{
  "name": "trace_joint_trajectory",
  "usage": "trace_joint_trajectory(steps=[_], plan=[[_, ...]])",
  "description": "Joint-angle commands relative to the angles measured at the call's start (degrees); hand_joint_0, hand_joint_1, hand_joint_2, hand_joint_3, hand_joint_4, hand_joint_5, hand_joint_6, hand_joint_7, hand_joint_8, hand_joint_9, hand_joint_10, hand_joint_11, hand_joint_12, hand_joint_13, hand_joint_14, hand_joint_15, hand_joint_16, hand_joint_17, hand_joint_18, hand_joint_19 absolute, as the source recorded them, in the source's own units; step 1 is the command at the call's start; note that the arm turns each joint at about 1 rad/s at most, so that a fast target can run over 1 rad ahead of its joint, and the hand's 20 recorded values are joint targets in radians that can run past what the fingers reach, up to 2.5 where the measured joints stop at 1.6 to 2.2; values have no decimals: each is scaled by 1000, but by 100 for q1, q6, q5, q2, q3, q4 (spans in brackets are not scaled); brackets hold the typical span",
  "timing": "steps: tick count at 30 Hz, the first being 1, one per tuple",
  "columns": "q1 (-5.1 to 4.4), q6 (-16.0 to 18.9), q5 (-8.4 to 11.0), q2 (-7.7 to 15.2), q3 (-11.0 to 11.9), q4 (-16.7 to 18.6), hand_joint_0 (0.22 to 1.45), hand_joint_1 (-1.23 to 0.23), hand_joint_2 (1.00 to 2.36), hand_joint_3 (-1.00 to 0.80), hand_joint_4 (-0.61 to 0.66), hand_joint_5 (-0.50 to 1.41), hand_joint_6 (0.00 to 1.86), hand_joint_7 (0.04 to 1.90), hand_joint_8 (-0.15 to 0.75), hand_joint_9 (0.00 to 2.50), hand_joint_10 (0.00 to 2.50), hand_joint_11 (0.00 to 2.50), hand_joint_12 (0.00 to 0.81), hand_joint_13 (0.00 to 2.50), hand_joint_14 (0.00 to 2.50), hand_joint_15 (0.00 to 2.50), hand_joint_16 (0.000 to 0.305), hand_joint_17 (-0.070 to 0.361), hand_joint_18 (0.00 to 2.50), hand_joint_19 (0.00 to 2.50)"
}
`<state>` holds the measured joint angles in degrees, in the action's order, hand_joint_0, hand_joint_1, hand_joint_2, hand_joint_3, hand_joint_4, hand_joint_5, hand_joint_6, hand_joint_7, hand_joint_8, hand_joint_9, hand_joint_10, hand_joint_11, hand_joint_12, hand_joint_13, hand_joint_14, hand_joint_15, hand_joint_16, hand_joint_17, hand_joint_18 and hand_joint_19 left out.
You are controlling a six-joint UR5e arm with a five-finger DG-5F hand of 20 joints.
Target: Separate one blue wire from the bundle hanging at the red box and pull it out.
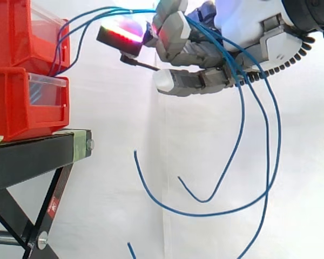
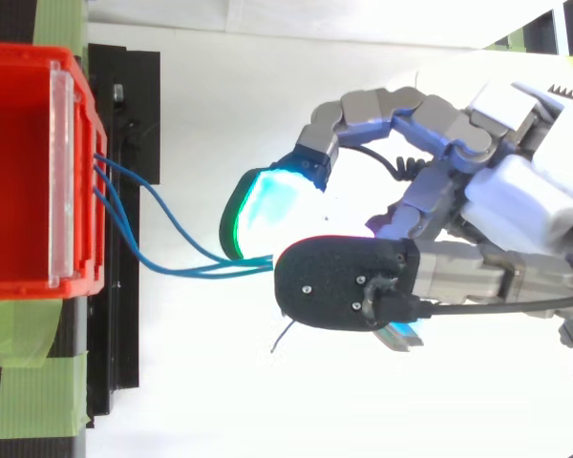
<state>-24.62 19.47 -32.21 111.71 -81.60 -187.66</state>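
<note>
Three blue wires (image 2: 191,271) leave the front of the red box (image 2: 19,172) and run right, drawing together into one strand. My hand (image 2: 477,191) has its fingers curled, and the strand is pinched between the green-glowing fingertip (image 2: 263,215) and a black-backed one (image 2: 344,281). From the side, the wires (image 1: 135,9) arch up from the stacked red boxes (image 1: 27,108) into my hand (image 1: 189,43), then drape over it. Beyond the hand they hang down in long loops at the right. All the wires are in the pinch together, none apart from the rest.
The red boxes stand on a black stand (image 1: 32,156) with slanted legs. Green tape (image 2: 29,382) lies on the stand beside the box. A white curtain is behind everything. A loose blue wire end (image 1: 130,249) shows near the bottom edge.
</note>
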Motion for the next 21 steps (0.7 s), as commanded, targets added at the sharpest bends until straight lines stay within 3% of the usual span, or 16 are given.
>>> trace_joint_trajectory(steps=[1, 8, 16, 20, 21], plan=[[-17, 13, 13, 0, -49, 19, 589, -763, 1013, -117, 101, -108, 920, 1124, 406, 1579, 17, 1470, 504, 1463, 14, 1339, 55, 123, 1098, 473], [-43, -58, 22, 0, -40, -16, 589, -779, 1019, -133, 109, -119, 925, 1116, 375, 1517, 18, 1495, 465, 1406, 18, 1358, 50, 112, 1040, 497], [-70, -312, -39, 0, -49, -491, 600, -783, 1018, -180, 116, -130, 929, 1092, 364, 1468, 17, 1518, 448, 1364, 18, 1370, 47, 106, 994, 528], [-87, -268, -268, 0, -93, -324, 600, -785, 1019, -199, 122, -132, 929, 1083, 356, 1456, 19, 1530, 431, 1352, 18, 1380, 46, 103, 975, 537], [-78, -189, -391, 0, -216, -165, 599, -786, 1019, -198, 122, -132, 929, 1084, 355, 1454, 18, 1529, 431, 1351, 19, 1371, 46, 103, 972, 546]])
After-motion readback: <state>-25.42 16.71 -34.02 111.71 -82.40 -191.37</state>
